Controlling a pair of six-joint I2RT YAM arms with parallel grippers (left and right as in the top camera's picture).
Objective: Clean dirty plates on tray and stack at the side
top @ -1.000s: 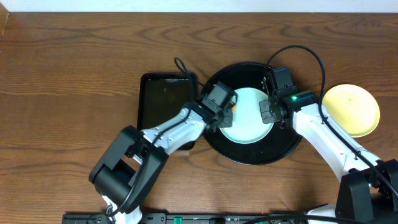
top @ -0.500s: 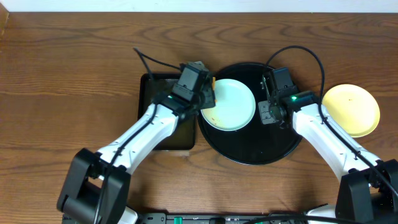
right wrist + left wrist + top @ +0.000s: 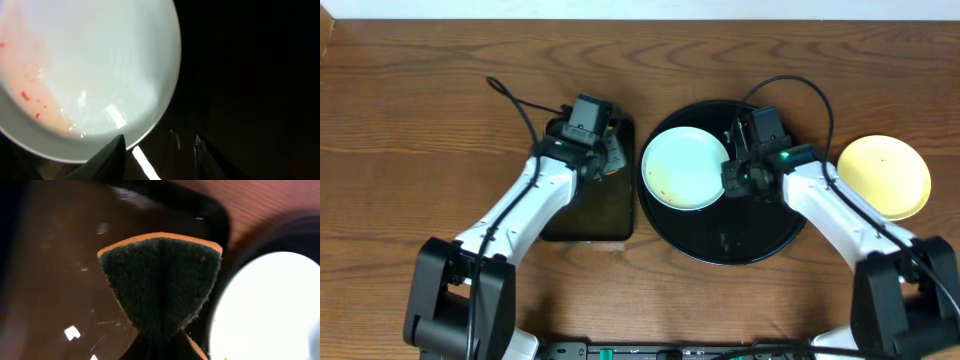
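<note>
Table: brown wood grain | tray: glossy black | beyond: pale strip

From my right gripper, the pale blue-white plate blocks the way toward 9 o'clock, its rim just beside me. The bare round black tray lies open toward 6 o'clock, and the yellow plate sits well off at 3 o'clock, on the table past the tray's rim. My left gripper hangs with the sponge over the rectangular tray, with that plate's edge near at 3 o'clock and open table toward 9 o'clock.
</note>
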